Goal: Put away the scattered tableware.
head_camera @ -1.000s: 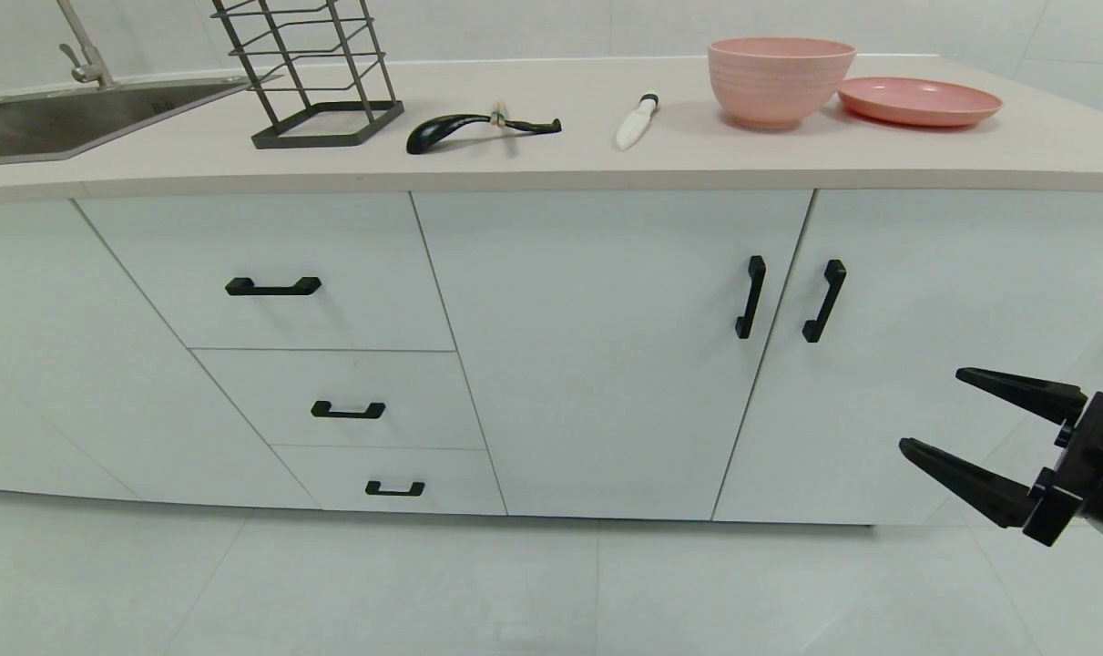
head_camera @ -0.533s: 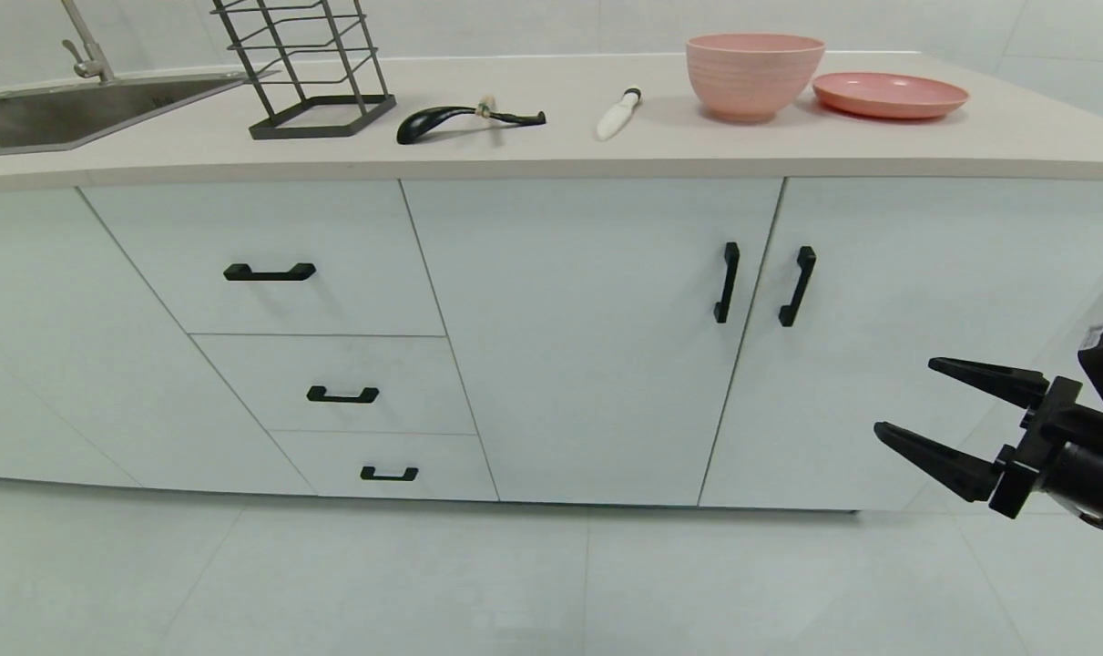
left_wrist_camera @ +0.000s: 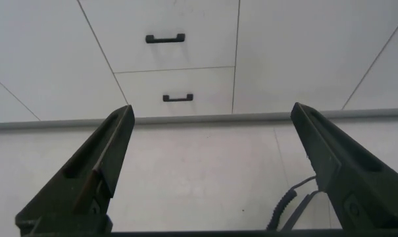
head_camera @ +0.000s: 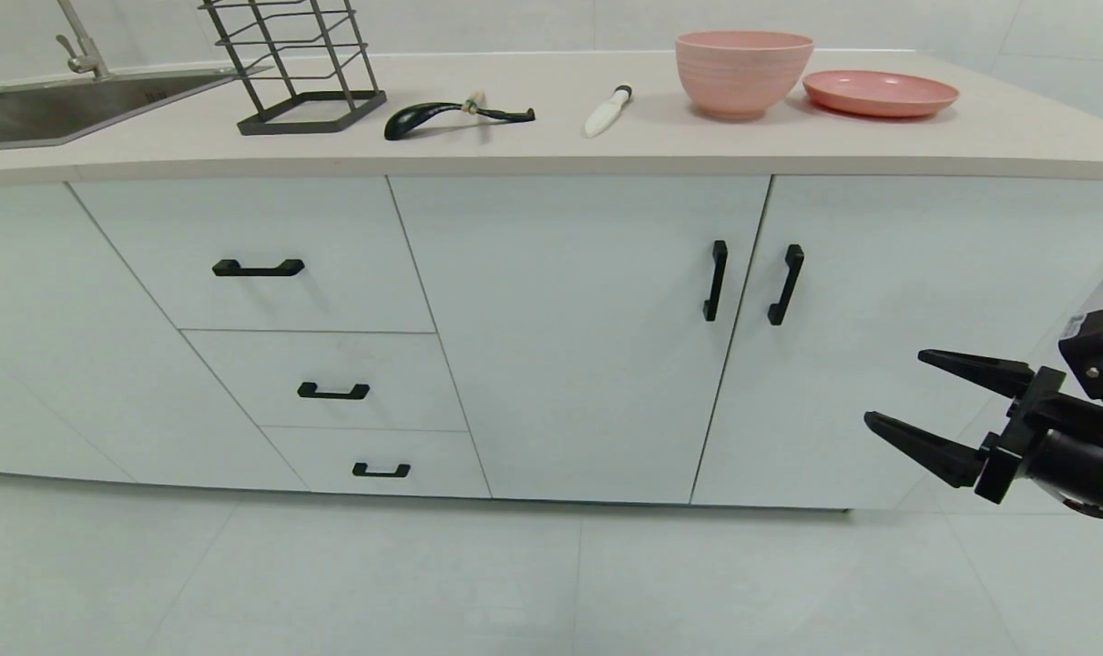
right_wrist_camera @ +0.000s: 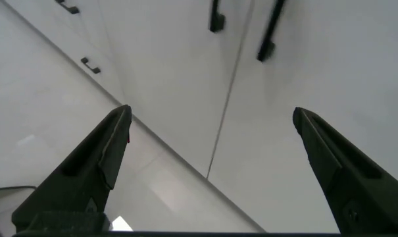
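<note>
While we face the counter [head_camera: 606, 153], where do we find the tableware?

We find all of it up at twelve o'clock, on the worktop. The pink bowl [head_camera: 744, 73] stands upright, with the pink plate [head_camera: 881, 92] at its three o'clock. We cannot tell whether the two touch. The white-handled knife [head_camera: 607, 110] lies at the bowl's nine o'clock, apart from it. Farther that way lies the black spoon [head_camera: 423, 117], with a small utensil at its handle end that we cannot make out. The wire rack [head_camera: 296, 64] stands at the spoon's nine o'clock, and the sink [head_camera: 77, 105] sits beyond it.

And how do our grippers stand?

Our right gripper [head_camera: 893, 386] hangs at four o'clock in the head view, low before the right cabinet door [head_camera: 924, 273], well below the counter. Its fingers are spread wide with nothing between them. Our left gripper [left_wrist_camera: 212, 112] is likewise spread and empty, above the floor [left_wrist_camera: 199, 171] before the drawers [left_wrist_camera: 179, 82].
</note>
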You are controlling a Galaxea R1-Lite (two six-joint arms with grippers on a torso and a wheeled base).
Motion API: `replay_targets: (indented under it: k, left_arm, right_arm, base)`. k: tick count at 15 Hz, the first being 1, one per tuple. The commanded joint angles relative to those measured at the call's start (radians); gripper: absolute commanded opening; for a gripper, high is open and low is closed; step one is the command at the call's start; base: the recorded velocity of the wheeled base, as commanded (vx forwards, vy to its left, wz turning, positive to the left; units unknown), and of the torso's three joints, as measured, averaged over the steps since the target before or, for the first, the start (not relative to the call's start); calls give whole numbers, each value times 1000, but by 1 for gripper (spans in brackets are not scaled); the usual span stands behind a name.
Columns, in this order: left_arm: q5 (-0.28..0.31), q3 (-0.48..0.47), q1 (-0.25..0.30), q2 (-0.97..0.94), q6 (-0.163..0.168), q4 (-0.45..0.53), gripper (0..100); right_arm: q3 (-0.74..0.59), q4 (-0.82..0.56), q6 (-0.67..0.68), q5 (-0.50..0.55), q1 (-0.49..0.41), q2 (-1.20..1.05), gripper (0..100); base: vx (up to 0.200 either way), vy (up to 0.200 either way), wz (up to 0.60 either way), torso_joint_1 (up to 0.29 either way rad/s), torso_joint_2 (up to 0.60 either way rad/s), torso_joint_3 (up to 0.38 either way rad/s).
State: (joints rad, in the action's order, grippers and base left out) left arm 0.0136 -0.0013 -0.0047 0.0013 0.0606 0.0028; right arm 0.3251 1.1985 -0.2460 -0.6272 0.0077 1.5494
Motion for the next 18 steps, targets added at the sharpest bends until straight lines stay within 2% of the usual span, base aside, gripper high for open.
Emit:
replay_targets:
  k: [1,2,4,9,10,11,12,13,14,15,16,18]
  left_arm:
    - [-3,0,0,-1,-13,-1,100]
    - [-3,1,0,-1,-12,-3,100]
    - [-3,0,0,-1,-85,-4,100]
    - [3,-2,5,-1,-84,-4,100]
    - [14,-3,6,-1,-87,-35,100]
    - [86,-74,8,8,-117,-159,100]
    - [175,-152,26,69,-140,-188,100]
    - [201,-201,23,131,-147,-195,100]
    - [224,-244,-1,195,-147,-199,100]
    - [272,-316,-38,266,-145,-227,100]
    - [299,-391,-61,333,-145,-274,100]
    - [312,-494,-92,479,-145,-377,100]
  right_arm:
    - [-1,0,-1,0,0,1,100]
    - [2,0,-1,0,5,8,100]
    - [2,12,-1,0,6,11,100]
    - [8,24,-1,-17,9,1,100]
    - [5,27,-1,-17,8,-6,100]
    - [0,27,-3,-19,5,-17,100]
    - [6,29,-3,-19,6,-18,100]
    - [19,29,-3,-19,12,-11,100]
    - [31,29,-3,-20,23,0,100]
    - [34,32,-3,-22,23,3,100]
    - [34,39,-3,-34,23,0,100]
    - [35,55,-4,-57,29,0,100]
  base:
    - [0,0,0,0,0,0]
    - [0,0,0,0,0,0]
    - [0,0,0,0,0,0]
    - [0,0,0,0,0,0]
    - [0,0,0,0,0,0]
    - [0,0,0,0,0,0]
    - [0,0,0,0,0,0]
    - [0,0,0,0,0,0]
    - [0,0,0,0,0,0]
    - [0,0,0,0,0,0]
    - [0,0,0,0,0,0]
    - [0,0,0,0,0,0]
